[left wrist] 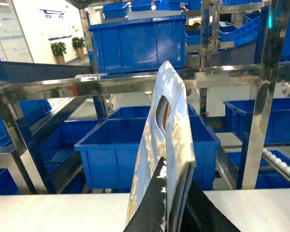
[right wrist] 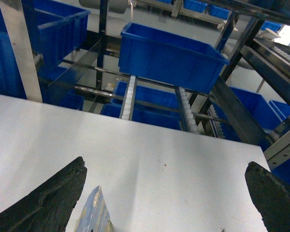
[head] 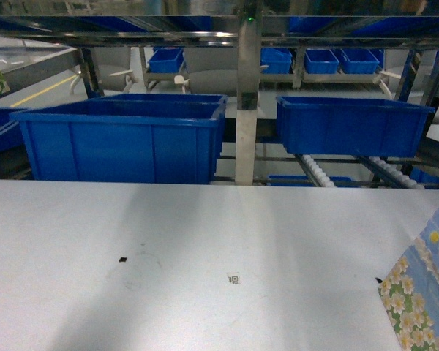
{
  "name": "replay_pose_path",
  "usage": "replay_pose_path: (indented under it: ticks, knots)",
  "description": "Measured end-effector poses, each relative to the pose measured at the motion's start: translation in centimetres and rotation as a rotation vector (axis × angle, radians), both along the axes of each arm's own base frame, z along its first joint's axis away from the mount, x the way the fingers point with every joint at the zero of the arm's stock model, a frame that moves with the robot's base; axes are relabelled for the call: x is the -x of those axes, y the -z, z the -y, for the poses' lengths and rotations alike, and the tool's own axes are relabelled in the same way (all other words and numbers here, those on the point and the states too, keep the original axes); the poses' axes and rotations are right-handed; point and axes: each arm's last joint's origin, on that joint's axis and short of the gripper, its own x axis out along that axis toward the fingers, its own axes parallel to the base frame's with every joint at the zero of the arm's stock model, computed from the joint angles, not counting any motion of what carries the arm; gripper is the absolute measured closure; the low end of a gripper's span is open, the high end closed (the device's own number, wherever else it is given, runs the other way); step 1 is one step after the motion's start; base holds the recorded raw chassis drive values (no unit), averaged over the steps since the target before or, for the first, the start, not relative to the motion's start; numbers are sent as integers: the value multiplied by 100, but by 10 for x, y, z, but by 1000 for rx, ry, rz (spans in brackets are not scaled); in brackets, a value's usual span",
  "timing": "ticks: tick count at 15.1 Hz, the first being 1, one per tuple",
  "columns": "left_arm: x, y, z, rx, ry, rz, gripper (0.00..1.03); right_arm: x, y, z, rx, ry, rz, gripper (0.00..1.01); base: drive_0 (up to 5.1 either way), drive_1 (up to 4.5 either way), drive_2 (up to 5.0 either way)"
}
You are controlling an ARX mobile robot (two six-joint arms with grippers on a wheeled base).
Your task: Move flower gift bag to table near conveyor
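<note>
Left jaws pinch the flower gift bag upright, mid-carry; right jaws gape wide, empty. Next: set it on the bench, twelve o'clock, near the conveyor.

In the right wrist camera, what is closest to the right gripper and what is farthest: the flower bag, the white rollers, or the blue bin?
1. Flower bag, beside the right gripper's left finger.
2. White rollers, past the table edge.
3. Blue bin, above the rollers.
</note>
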Motion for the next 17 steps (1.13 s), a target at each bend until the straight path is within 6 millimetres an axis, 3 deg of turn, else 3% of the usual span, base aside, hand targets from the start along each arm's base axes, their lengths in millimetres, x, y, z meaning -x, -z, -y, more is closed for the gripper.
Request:
replay_pose_path:
  ticks: [4,10,17]
  knots:
    - [0,0,1,1,-5,0,101,-1,2,0,-1,1,-9,3,0,0,0]
    - [-1,17,-3,13,-42,-43,101,-1,2,0,-1,1,-10,3,0,0,0]
    - [-12,44,43,-38,31,-156,101,-1,2,0,-1,1,-10,3,0,0,0]
